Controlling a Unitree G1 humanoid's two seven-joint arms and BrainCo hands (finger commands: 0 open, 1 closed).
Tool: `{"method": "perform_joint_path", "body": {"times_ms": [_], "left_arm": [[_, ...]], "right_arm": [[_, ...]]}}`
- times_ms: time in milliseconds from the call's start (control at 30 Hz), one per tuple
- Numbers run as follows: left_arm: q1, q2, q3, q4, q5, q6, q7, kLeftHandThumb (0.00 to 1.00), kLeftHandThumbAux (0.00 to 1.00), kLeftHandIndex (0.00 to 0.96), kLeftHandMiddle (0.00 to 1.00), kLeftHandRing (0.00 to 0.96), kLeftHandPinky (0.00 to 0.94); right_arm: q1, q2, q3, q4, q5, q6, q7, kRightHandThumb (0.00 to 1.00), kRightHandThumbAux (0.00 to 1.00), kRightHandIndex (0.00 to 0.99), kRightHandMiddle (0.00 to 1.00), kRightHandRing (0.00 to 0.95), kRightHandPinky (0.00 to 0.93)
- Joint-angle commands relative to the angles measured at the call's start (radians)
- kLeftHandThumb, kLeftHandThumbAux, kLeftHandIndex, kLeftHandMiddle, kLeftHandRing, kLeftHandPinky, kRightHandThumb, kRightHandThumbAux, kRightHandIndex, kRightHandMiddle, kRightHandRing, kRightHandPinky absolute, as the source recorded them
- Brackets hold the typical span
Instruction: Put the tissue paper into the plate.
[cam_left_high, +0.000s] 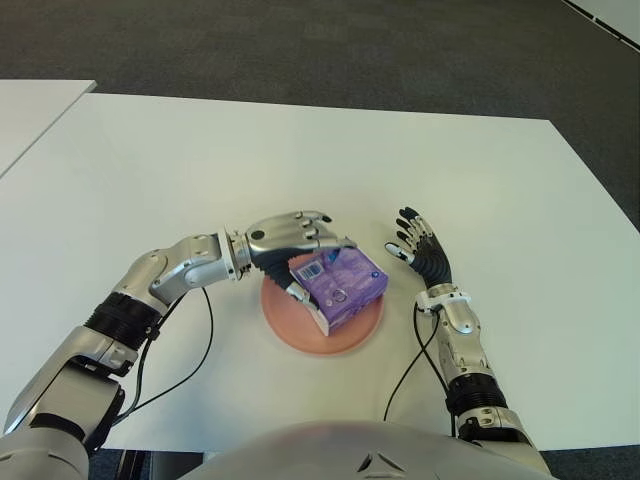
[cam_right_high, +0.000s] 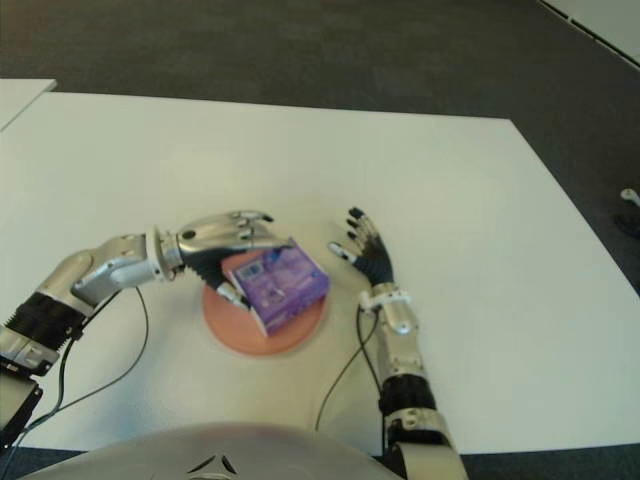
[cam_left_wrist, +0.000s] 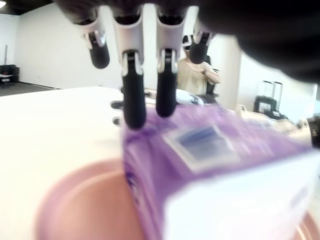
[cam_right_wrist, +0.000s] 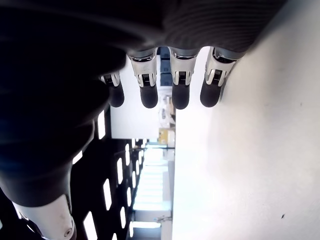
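I judged the placing step to be nearly done: the purple tissue pack (cam_left_high: 338, 287) sat over the pink plate (cam_left_high: 300, 335), tilted, its lower white end down near the plate's middle, though I could not tell whether it rested fully there. My left hand (cam_left_high: 295, 240) came in from nine o'clock, forearm low across the white table (cam_left_high: 300, 160), palm down over the pack's ten o'clock edge. My fingers (cam_left_wrist: 134, 102) were spread open over its top face, and the thumb stood open on the near side, so I was no longer holding the pack. The next move, as I judged it, called only for lifting the open hand clear without dragging the pack off the rim. My right hand (cam_left_high: 422, 250) showed at three o'clock of the plate, fingers stretched flat and empty.
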Motion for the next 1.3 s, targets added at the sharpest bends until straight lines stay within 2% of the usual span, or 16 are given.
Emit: {"method": "perform_joint_path", "body": {"times_ms": [33,100,133,233,300,533,667,767,867,1133,1300], "left_arm": [[-0.027,-0.002,0.074,0.016,-0.326,0.053,-0.119,0.182,0.292,0.0,0.0,0.0,0.0],[-0.018,-0.022,0.097,0.039,-0.503,0.074,-0.179,0.159,0.324,0.0,0.0,0.0,0.0],[-0.019,-0.035,0.101,0.057,-0.549,0.077,-0.196,0.144,0.348,0.0,0.0,0.0,0.0],[-0.142,-0.116,0.21,0.282,-0.756,0.1,-0.305,0.107,0.379,0.0,0.0,0.0,0.0],[-0.171,-0.13,0.248,0.321,-0.817,0.118,-0.331,0.067,0.389,0.0,0.0,0.0,0.0],[-0.14,-0.172,0.319,0.264,-0.914,0.19,-0.301,0.004,0.315,0.0,0.0,0.0,0.0],[-0.089,-0.169,0.369,0.159,-0.936,0.244,-0.257,0.001,0.271,0.0,0.0,0.0,0.0],[-0.075,-0.18,0.407,0.101,-0.933,0.311,-0.219,0.0,0.236,0.0,0.0,0.0,0.0],[-0.064,-0.199,0.445,0.051,-0.969,0.407,-0.196,0.0,0.207,0.0,0.0,0.0,0.0],[-0.047,-0.222,0.519,-0.016,-1.033,0.539,-0.211,0.038,0.166,0.0,0.0,0.0,0.0],[-0.037,-0.248,0.577,-0.043,-1.146,0.622,-0.254,0.066,0.161,0.0,0.0,0.0,0.0]], "right_arm": [[0.083,0.032,0.019,-0.008,-0.011,0.132,-0.034,0.0,0.739,0.083,0.097,0.074,0.096],[0.087,0.039,0.022,-0.022,-0.014,0.153,-0.047,0.0,0.734,0.08,0.097,0.076,0.099],[0.083,0.037,0.021,-0.013,-0.015,0.15,-0.048,0.0,0.731,0.078,0.097,0.078,0.1],[0.062,0.03,0.016,0.042,-0.015,0.109,-0.038,0.002,0.726,0.079,0.1,0.08,0.1],[0.066,0.03,0.016,0.034,-0.013,0.107,-0.036,0.004,0.722,0.079,0.101,0.08,0.098],[0.062,0.025,0.013,0.029,-0.008,0.128,-0.035,0.0,0.713,0.076,0.094,0.072,0.09],[0.053,0.021,0.01,0.041,-0.003,0.131,-0.029,0.002,0.714,0.074,0.093,0.073,0.095],[0.056,0.021,0.01,0.05,0.0,0.107,-0.018,0.001,0.714,0.073,0.092,0.073,0.096],[0.058,0.022,0.009,0.045,0.002,0.12,-0.019,0.0,0.707,0.072,0.091,0.071,0.091],[0.059,0.021,0.005,0.04,0.005,0.131,-0.02,0.0,0.704,0.072,0.095,0.074,0.094],[0.054,0.018,0.005,0.05,0.003,0.125,-0.017,0.0,0.704,0.07,0.097,0.075,0.092]]}}
